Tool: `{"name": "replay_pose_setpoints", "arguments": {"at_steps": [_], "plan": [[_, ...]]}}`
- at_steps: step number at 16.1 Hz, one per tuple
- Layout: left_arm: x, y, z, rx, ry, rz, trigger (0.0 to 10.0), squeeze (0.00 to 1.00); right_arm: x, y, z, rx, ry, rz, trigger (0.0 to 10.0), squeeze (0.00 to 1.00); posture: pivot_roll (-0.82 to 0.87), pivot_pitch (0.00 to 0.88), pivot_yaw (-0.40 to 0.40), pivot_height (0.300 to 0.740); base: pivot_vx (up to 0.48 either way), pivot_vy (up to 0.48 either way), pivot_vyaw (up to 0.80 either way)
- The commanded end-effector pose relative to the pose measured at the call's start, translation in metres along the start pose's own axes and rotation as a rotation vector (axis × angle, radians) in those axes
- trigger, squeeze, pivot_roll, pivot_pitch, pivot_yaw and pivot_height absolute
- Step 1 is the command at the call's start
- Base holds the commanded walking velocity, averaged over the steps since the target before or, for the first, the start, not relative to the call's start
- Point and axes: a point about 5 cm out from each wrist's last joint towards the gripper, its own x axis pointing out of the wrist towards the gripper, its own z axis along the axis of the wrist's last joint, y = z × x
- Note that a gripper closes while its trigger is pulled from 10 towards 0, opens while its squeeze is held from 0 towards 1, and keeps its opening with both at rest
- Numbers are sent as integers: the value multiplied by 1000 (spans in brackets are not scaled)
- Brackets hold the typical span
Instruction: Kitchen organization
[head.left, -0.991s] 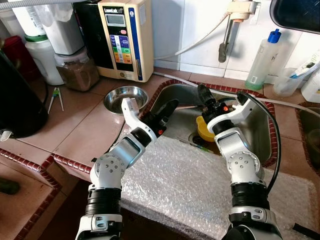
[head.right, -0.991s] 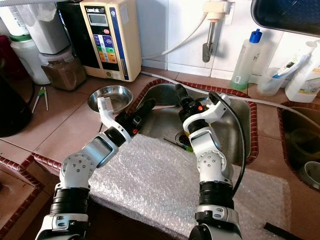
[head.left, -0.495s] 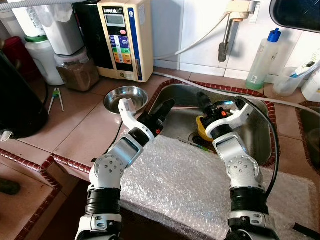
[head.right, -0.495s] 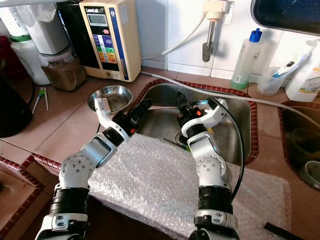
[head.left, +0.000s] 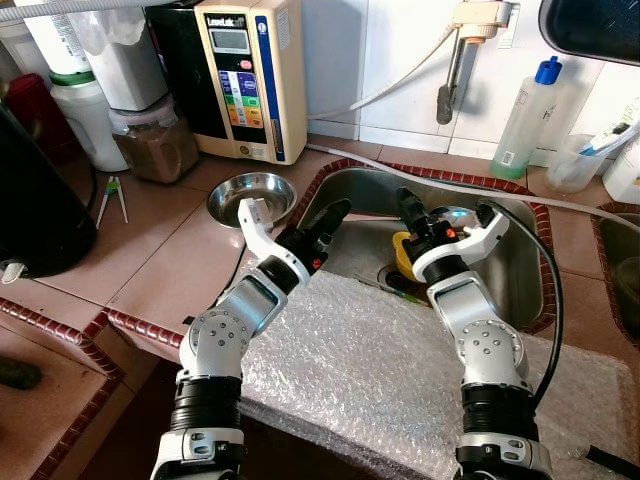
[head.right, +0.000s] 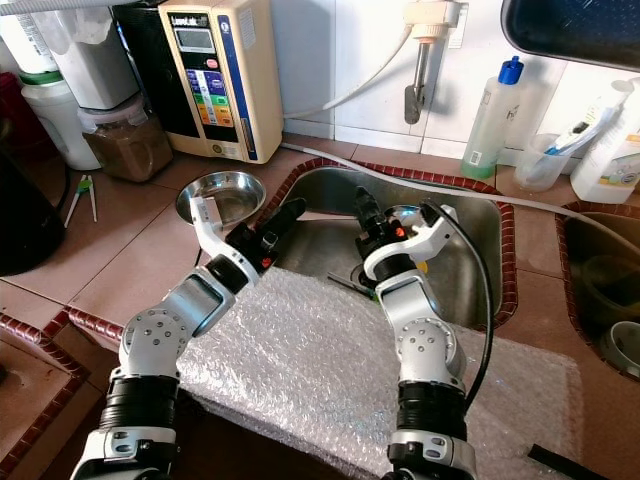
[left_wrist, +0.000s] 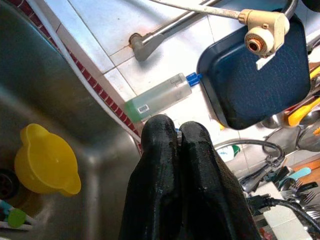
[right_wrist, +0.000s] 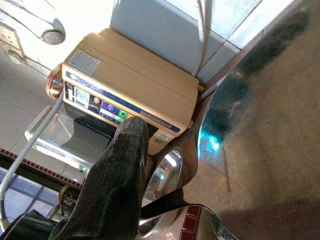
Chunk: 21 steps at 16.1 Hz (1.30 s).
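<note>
Because the yellow cup (left_wrist: 44, 161) is looking like light, stiff, wet plastic, you are best taking it by its rim or a side lug. It is sitting in the sink (head.left: 520, 270) beside the drain, just under the right gripper (head.left: 408, 208), whose opening I cannot tell. The left gripper (head.left: 333, 216), fingers pressed together and empty, is hovering near the sink's left edge.

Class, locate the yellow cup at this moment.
The yellow cup sits at the bottom of the steel sink, beside the drain, just left of the right claw in the left eye view.
</note>
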Motion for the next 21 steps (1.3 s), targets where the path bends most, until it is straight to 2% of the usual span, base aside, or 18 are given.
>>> {"name": "replay_pose_setpoints", "arguments": {"at_steps": [1, 6, 7, 8, 9, 10, 14, 17, 18, 19, 20, 21], "plan": [[0, 7, 0, 11, -12, 60, 0, 0, 1, 11, -5, -11, 32, 55, 0, 0, -144, 0, 96, 740, 0, 0, 0], [-4, 16, 0, 37, 1, 98, 0, 0, 3, 7, 7, -29, -8, 24, 0, 0, -141, 0, 92, 740, 0, 0, 0], [-6, 19, -2, 46, 12, 111, 157, 275, 4, 7, 9, -33, -17, 17, 0, 0, -141, 0, 92, 740, 0, 0, 0], [-8, 22, -4, 60, 23, 129, 4510, 1000, 4, 7, 10, -39, -23, 13, 0, 0, -140, 0, 92, 740, 0, 0, 0], [-9, 24, -4, 71, 23, 140, 10000, 1000, 4, 6, 11, -43, -26, 11, 0, 0, -140, 0, 92, 740, 0, 0, 0], [-10, 26, -5, 82, 21, 152, 10000, 1000, 4, 6, 12, -49, -30, 7, 0, 0, -140, 0, 92, 740, 0, 0, 0], [-12, 31, -5, 129, 39, 180, 10000, 1000, 7, 0, 26, -184, -94, -81, 0, 0, -140, 0, 93, 740, 0, 0, 0], [-17, 37, -6, 214, 77, 212, 10000, 1000, 15, -8, 38, -354, -129, -164, 0, 0, -128, 0, 93, 740, 0, 0, 0], [-18, 37, -6, 227, 82, 213, 10000, 1000, 16, -9, 39, -368, -133, -172, 0, 0, -128, 0, 93, 740, 0, 0, 0], [-23, 38, -7, 336, 136, 211, 10000, 1000, 19, -13, 46, -487, -139, -195, 0, 0, -121, 0, 91, 740, 0, 0, 0], [-26, 38, -8, 396, 167, 199, 10000, 1000, 20, -15, 48, -551, -136, -200, 0, 0, -119, 0, 90, 740, 0, 0, 0], [-28, 37, -10, 469, 206, 186, 10000, 1000, 20, -19, 53, -664, -145, -218, 0, 0, -116, 0, 90, 740, 0, 0, 0]]}}
